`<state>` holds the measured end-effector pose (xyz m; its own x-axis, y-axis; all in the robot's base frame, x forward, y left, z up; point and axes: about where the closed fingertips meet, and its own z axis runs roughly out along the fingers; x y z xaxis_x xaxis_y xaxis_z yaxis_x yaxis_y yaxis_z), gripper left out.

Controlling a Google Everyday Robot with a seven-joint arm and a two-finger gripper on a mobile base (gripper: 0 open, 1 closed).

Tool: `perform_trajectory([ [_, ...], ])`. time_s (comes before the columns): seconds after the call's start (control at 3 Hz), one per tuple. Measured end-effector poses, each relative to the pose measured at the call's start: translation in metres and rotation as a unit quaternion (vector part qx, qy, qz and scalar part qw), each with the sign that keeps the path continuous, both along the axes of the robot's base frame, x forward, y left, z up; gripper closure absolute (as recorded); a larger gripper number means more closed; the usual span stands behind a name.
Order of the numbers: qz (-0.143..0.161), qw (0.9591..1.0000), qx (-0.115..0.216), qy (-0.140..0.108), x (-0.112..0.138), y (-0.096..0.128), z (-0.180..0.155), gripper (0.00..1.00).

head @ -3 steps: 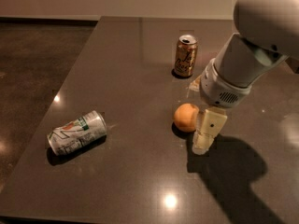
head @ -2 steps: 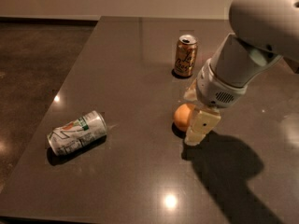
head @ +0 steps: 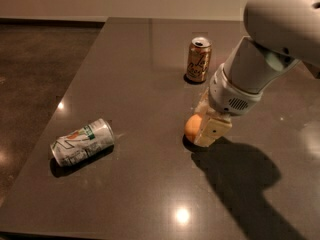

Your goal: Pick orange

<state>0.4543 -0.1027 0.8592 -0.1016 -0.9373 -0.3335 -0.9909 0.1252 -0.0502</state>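
Note:
The orange (head: 191,126) is a small round orange fruit lying on the dark table near the middle right. My gripper (head: 209,131) reaches down from the white arm at the upper right. Its cream-coloured tip is low at the table surface, right against the orange, and it hides the fruit's right side. The left half of the orange shows.
A gold-brown can (head: 198,60) stands upright behind the orange. A white and green can (head: 82,142) lies on its side at the left. The table's left edge (head: 65,91) runs diagonally, with dark floor beyond. The arm's shadow falls at the lower right.
My gripper has moved left and down onto the orange. It stood beside the fruit's right side and now covers that side. The orange and both cans have stayed in place.

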Motion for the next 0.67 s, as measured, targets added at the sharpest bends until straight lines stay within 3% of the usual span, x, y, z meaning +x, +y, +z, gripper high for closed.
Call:
perform_trajectory([
  [0.33, -0.008, 0.9999, 0.011, -0.003, 0.0, -0.003, 0.018, 0.94],
  [0.67, -0.018, 0.9993, 0.032, -0.007, -0.004, -0.009, 0.059, 1.0],
])
